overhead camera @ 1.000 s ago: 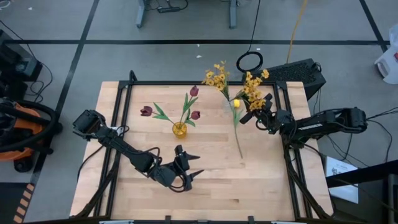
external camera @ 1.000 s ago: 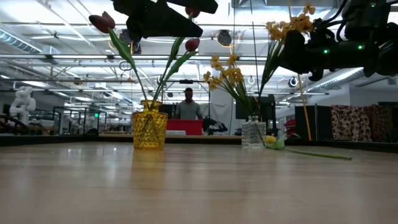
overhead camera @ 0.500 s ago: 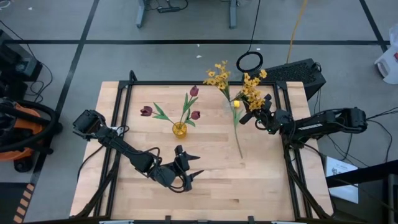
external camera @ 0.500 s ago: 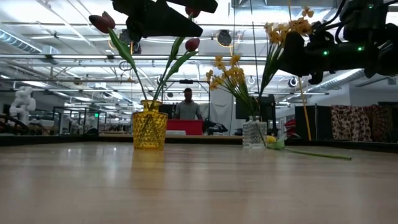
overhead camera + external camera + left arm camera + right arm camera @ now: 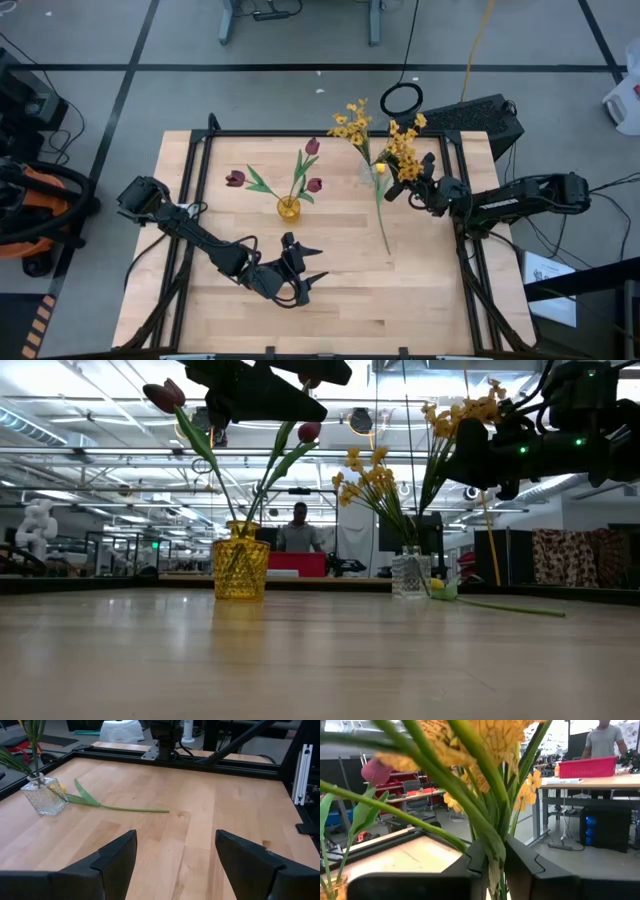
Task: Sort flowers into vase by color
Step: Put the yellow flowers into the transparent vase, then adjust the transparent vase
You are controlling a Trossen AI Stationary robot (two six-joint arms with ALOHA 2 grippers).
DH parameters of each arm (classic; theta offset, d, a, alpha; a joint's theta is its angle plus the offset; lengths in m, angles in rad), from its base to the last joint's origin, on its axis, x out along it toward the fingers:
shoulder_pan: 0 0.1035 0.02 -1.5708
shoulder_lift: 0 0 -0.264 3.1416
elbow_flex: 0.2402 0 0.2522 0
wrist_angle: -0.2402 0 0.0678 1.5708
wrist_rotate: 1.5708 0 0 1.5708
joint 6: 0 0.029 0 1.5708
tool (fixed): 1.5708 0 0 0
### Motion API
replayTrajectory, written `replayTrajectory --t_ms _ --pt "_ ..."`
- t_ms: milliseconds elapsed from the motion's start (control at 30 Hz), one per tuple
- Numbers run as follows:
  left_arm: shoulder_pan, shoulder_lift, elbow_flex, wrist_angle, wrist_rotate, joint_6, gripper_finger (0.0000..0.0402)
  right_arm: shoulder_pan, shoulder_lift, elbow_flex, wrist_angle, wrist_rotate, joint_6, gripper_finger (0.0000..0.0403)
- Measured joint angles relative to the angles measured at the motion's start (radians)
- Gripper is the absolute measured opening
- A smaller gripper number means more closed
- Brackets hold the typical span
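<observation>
Three dark red tulips (image 5: 312,147) stand in a yellow vase (image 5: 288,208) at mid-table. A spray of small yellow blossoms (image 5: 350,118) stands in a clear vase (image 5: 410,573) to its right. A yellow tulip (image 5: 383,215) lies flat on the table, its head beside the clear vase. My right gripper (image 5: 398,182) is just right of the clear vase, shut on a second yellow spray (image 5: 405,150). Near the table's near edge, my left gripper (image 5: 320,264) is open and has nothing between its fingers. My right gripper pinches the second spray's green stems (image 5: 492,855) between its two fingers, below the blossoms. The fingers come roughly level from the table's right side and lie across the stems. The spray stands nearly upright, blossoms above the fingers. The gripper hides its lower end.
A black frame (image 5: 300,133) runs round the wooden tabletop. Bare wood lies between the two arms and along the near edge (image 5: 200,820). Beyond the far edge stand a person (image 5: 302,532) and room furniture.
The spray held in my right gripper has come down a little, staying nearly upright.
</observation>
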Motion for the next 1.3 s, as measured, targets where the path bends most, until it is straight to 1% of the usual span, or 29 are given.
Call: replayTrajectory --t_ms 300,467,733,900,1000,1133,1300 --pt "0.000 0.000 0.000 0.000 0.000 0.001 0.0276 -0.032 0.000 0.000 -0.106 -0.004 0.092 0.0081" --pt "0.001 0.000 0.000 0.000 0.000 0.001 0.0276 -0.044 0.000 0.000 -0.154 -0.005 0.121 0.0110" --pt "0.003 0.000 0.000 0.000 0.000 0.001 0.0276 -0.045 0.000 0.000 -0.219 -0.005 0.130 0.0174" --pt "0.003 0.000 0.000 0.000 0.001 0.000 0.0276 -0.045 0.000 0.000 -0.295 -0.005 0.173 0.0215" --pt "0.003 0.000 0.000 0.000 0.022 0.000 0.0276 -0.045 0.000 0.000 -0.332 -0.002 0.177 0.0236" --pt "0.003 0.000 0.000 0.000 0.032 -0.001 0.0276 -0.045 0.000 0.000 -0.377 0.000 0.183 0.0253" --pt "0.003 0.000 0.000 0.000 0.046 -0.001 0.0276 -0.045 0.000 0.000 -0.466 0.000 0.231 0.0262"
